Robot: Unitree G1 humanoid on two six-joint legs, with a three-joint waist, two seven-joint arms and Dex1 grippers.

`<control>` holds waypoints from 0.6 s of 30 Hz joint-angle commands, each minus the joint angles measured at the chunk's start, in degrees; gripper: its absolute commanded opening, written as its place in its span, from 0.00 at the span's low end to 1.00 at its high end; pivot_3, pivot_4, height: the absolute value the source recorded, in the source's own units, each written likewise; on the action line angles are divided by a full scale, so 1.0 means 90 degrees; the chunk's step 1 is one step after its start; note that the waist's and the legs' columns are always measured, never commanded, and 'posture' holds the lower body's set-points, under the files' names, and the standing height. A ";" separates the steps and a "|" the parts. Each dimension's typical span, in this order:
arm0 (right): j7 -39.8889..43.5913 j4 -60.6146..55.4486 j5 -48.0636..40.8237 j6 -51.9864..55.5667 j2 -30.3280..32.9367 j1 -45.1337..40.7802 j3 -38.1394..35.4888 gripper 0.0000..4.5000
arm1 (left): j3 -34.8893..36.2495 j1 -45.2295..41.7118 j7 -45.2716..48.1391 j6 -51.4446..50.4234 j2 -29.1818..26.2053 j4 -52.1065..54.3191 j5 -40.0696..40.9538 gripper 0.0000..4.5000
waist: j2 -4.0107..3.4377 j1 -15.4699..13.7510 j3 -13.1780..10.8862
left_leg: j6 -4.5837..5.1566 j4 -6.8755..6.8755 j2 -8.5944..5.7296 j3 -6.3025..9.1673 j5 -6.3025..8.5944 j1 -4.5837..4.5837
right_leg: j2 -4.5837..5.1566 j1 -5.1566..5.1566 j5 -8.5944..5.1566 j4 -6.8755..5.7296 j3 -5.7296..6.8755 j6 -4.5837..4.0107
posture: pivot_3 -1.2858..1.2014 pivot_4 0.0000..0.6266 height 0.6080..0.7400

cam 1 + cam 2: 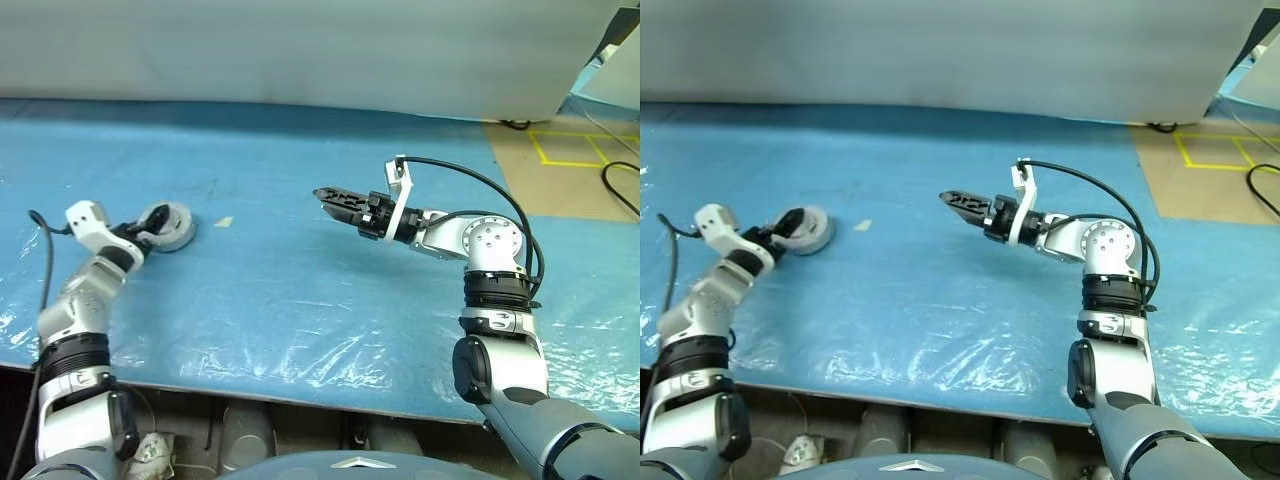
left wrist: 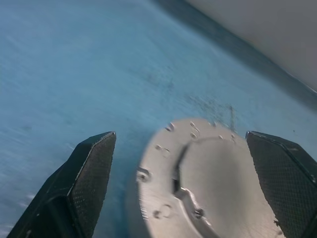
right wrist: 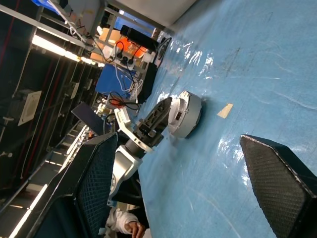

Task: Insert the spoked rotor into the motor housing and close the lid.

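Wide blue plastic-covered surface, pale wall along the far edge, tan floor with yellow tape at far right. Right arm stretched level toward the middle, right gripper hanging in the air well apart from everything, fingers apart and empty in the right wrist view. Left arm low at the left, left gripper right at the motor housing, which sits on the surface at far left with the lid on top, pale face up. In the left wrist view, left fingers spread wide on either side of the round body, visible gap on the left side only, nothing clamped. Spoked rotor presumably inside already; cannot tell under the lid. Small tan scrap lying just right of the housing, clear of it.

Judged step: letting go after seating the lid, so most of the task looks done. To do it well:
- Keep fingers wide and draw straight back along the arm's line, away from the housing, so neither pad scrapes the rim or drags the lid askew.
- Avoid lifting before clear; one finger seems to overlap the housing edge from above.
- Check lid lies flat and centred, no lip raised on one side; if tilted, press gently from above rather than pinching the sides.
- Leave right gripper parked where it is, out of the way.
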State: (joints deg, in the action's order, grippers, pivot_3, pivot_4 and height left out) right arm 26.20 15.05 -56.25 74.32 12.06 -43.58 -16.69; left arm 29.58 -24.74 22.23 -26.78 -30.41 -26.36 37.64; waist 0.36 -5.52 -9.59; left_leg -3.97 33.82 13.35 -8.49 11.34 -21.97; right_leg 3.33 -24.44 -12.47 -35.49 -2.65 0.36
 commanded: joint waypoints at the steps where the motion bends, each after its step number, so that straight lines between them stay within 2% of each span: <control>1: 0.0147 -0.0266 -0.0083 -0.0031 0.0094 -0.0040 -0.0042 0.92 | 0.0211 -0.0070 0.0428 0.0048 -0.0698 -0.0034 -0.0100 0.98 | 0.0001 -0.0001 0.0000 | 0.0000 0.0000 0.0002 0.0000 0.0000 0.0000 | -0.0001 0.0000 0.0000 0.0000 0.0002 0.0000 | 0.52 0.24 1.00; 5: 0.0252 -0.0313 -0.0090 -0.0011 0.0244 -0.0043 -0.0045 0.92 | 0.0161 -0.0187 0.0989 -0.0037 -0.1301 -0.0110 -0.0100 0.98 | 0.0001 -0.0007 0.0000 | 0.0000 -0.0002 0.0001 0.0000 0.0000 0.0001 | 0.0000 0.0000 -0.0001 0.0000 0.0002 0.0000 | 0.52 0.24 1.00; 8: 0.0492 -0.0295 -0.0026 -0.0067 0.0600 -0.0132 -0.0035 0.92 | -0.0069 -0.0433 0.1616 -0.0298 -0.1661 0.0354 0.0023 0.98 | 0.0002 -0.0047 -0.0001 | -0.0001 -0.0001 0.0001 0.0000 0.0000 -0.0002 | 0.0003 0.0000 -0.0001 0.0001 0.0006 0.0000 | 0.52 0.24 1.00; 14: 0.1430 -0.0573 0.0446 -0.0738 0.1448 -0.0121 0.0428 0.92 | -0.0916 -0.0837 0.2282 -0.0801 -0.1374 0.1560 0.0138 0.98 | 0.0001 -0.0080 -0.0001 | 0.0000 0.0001 -0.0001 -0.0002 0.0000 -0.0004 | 0.0012 0.0004 -0.0002 0.0001 0.0010 -0.0002 | 0.52 0.24 1.00; 18: 0.2016 -0.1181 0.1269 -0.1914 0.1779 0.0330 0.1132 0.92 | -0.1588 -0.0787 0.2592 -0.1021 -0.0945 0.2338 0.0191 0.98 | 0.0001 -0.0006 -0.0001 | 0.0000 0.0001 0.0008 -0.0004 0.0000 -0.0003 | 0.0007 0.0002 -0.0002 -0.0002 0.0009 -0.0002 | 0.52 0.24 1.00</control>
State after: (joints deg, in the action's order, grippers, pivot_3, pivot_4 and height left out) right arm 41.88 7.67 -46.58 61.26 28.00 -41.54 -8.23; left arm 16.93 -31.79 43.97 -35.25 -39.03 -9.45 38.49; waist 0.37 -5.58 -9.59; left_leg -3.97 33.83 13.45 -8.52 11.34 -22.02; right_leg 3.39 -24.42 -12.49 -35.47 -2.56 0.34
